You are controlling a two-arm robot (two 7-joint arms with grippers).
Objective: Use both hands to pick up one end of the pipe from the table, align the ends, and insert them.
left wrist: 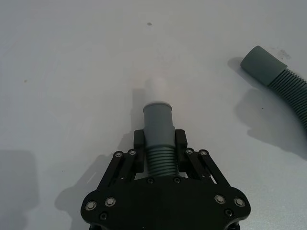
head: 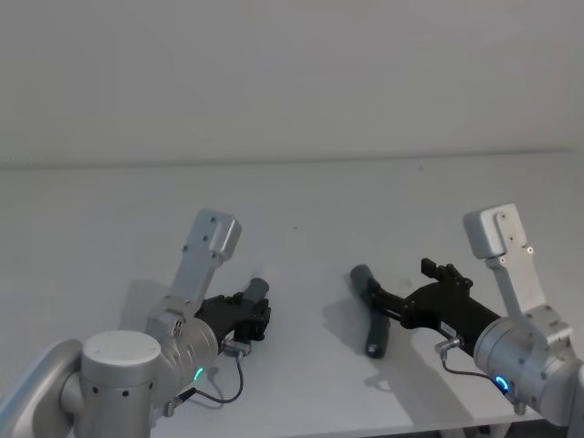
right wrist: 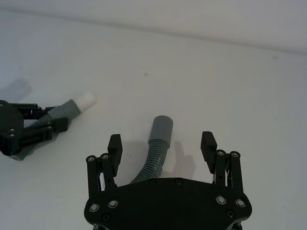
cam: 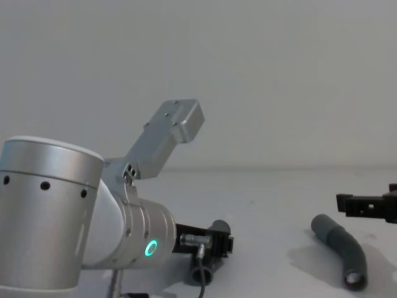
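Two claws of mine are hovering low over the table (head: 109, 219). My left claw (left wrist: 159, 143) is clamping one hose (left wrist: 159, 125) at its ribs, white tip (left wrist: 156, 90) sticking out ahead of the fingers. My right claw (right wrist: 161, 143) is gaping wide, straddling the other hose (right wrist: 161, 128), which is lying on the table, apart from the first.

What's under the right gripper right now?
The second hose piece lies on the table between the open fingers of the right gripper, not gripped. Its rear stretch runs beneath the gripper body, hidden.
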